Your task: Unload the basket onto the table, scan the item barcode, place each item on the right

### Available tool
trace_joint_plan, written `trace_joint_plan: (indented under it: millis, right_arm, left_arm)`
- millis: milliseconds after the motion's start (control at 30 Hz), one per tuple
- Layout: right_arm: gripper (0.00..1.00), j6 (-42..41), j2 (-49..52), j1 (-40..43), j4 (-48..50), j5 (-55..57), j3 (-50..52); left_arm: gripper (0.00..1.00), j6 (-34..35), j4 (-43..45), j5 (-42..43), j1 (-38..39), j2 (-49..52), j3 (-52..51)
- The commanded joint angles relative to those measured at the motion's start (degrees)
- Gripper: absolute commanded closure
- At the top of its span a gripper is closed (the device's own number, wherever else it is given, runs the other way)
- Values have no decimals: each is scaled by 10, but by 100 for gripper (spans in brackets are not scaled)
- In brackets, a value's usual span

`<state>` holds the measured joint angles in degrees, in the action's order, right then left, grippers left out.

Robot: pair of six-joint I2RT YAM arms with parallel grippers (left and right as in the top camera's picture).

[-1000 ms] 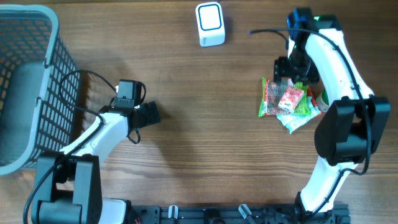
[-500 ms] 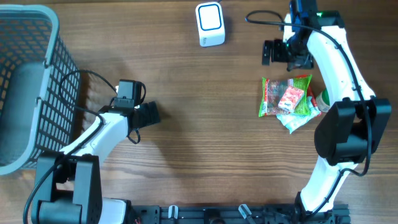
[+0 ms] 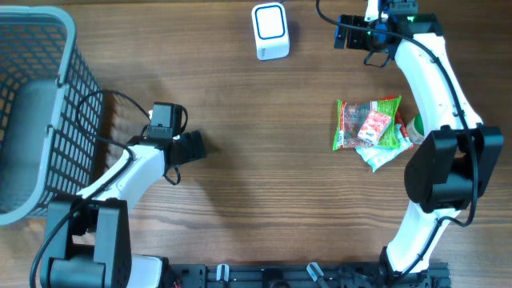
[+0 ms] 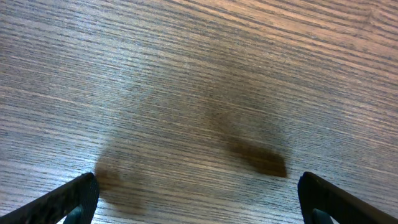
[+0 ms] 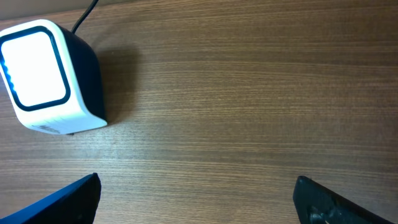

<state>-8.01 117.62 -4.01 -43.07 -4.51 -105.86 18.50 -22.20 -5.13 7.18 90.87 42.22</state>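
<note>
Left fingers [image 4: 74, 198] are found spread wide, with nothing held, over the worktop [image 3: 264, 160]. Right fingers [image 5: 71, 199] are likewise spread wide and released. They are positioned at the far side of the worktop, near the scanner [image 3: 270, 30] but not touching it. The packet [image 3: 370, 128] is observed lying flat on the worktop beside the right arm, well apart from both sets of fingers and from the scanner. A basket [image 3: 76, 96] is noted at the left.
</note>
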Motion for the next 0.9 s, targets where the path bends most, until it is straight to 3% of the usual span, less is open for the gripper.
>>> trace_joint_plan:
  millis: [0,500,700,867]
  right_arm:
    - [0,3,-6,1,4,-7,-6]
    - [0,3,-6,1,4,-7,-6]
    - [0,3,-6,1,4,-7,-6]
    - [0,4,-6,1,4,-7,-6]
  left_arm:
    - [0,-1,2,-7,2,-1,-2]
    - [0,-1,2,-7,1,-35,-2]
    - [0,-1,2,-7,1,-190,-2]
    - [0,-1,2,-7,1,-386,-2]
